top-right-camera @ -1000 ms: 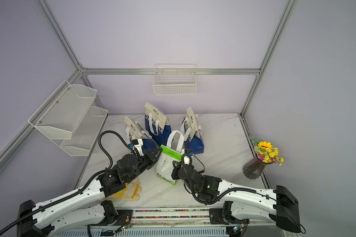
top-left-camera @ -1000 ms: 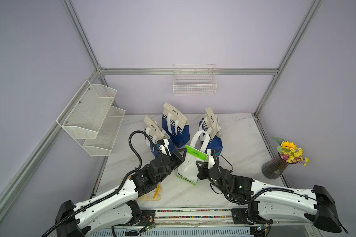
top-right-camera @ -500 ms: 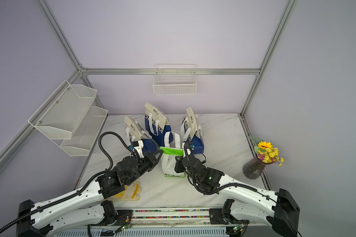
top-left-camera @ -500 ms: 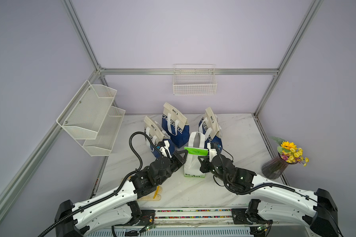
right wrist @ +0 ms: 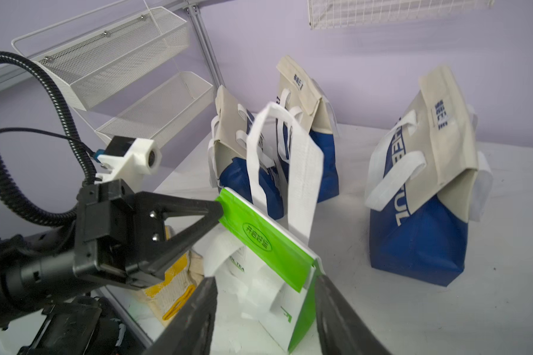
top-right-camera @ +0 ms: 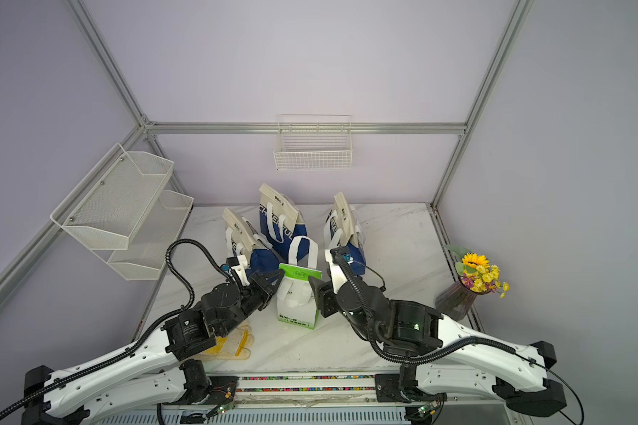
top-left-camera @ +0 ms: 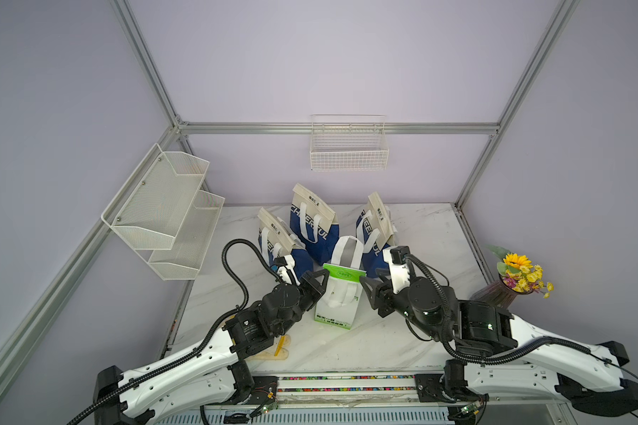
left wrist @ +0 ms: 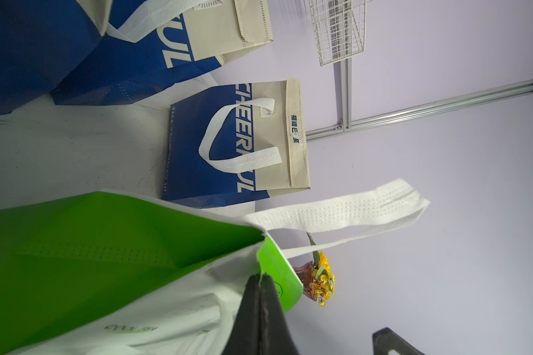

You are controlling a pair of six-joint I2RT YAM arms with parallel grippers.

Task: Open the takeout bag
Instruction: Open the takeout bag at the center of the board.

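While the left gripper [top-left-camera: 323, 275] stays pinched on the left corner of the takeout bag [top-left-camera: 337, 307], at its green flap [top-left-camera: 344, 274], the bag, tilted a second ago, now stands upright mid-table [top-left-camera: 383, 342]. It is boxy white non-woven fabric with dimpled strap handles [top-left-camera: 349, 244]. On its right, the right gripper [top-left-camera: 370, 281] has spread its jaws, and they are empty, clear of the flap's end.
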